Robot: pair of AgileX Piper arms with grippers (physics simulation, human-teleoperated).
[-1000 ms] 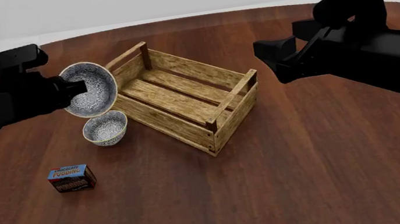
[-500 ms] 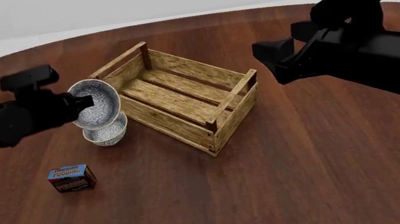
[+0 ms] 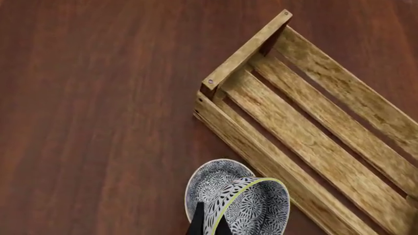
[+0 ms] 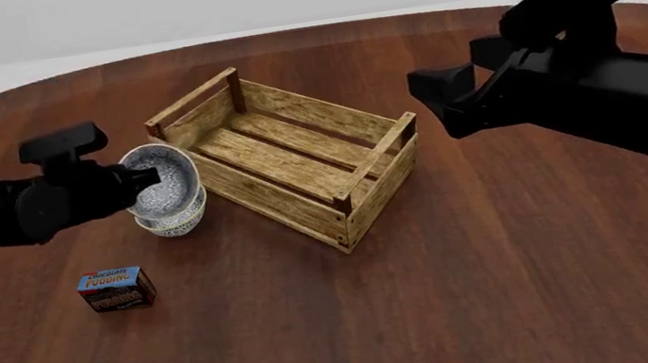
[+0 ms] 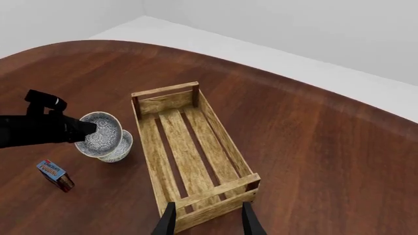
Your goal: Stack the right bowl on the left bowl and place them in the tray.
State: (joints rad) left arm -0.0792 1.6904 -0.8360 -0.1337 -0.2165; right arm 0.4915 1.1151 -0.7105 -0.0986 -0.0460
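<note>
My left gripper (image 4: pixel 146 180) is shut on the rim of the right bowl (image 4: pixel 168 180), a white bowl with blue-grey speckle. It holds the bowl tilted, low over the matching left bowl (image 4: pixel 173 222), which stands on the table by the tray's left side. The held bowl overlaps the lower one; I cannot tell if they touch. In the left wrist view the fingertips (image 3: pixel 197 226) pinch the held bowl (image 3: pixel 255 208) over the lower bowl (image 3: pixel 212 177). The light-wood slatted tray (image 4: pixel 373 149) holds nothing. My right gripper (image 5: pixel 207 223) hangs open, high above the tray's near end (image 5: pixel 216 188).
A small blue-topped pudding box (image 4: pixel 117 289) lies on the dark wood table (image 4: pixel 502 271) in front of the bowls. The right arm (image 4: pixel 589 77) hangs over the table's right side. The table's far edge curves behind the tray.
My left gripper has come down and a little right with the bowl, from above the lower bowl to just over it, and the bowl is still tilted. The right arm has barely moved.
</note>
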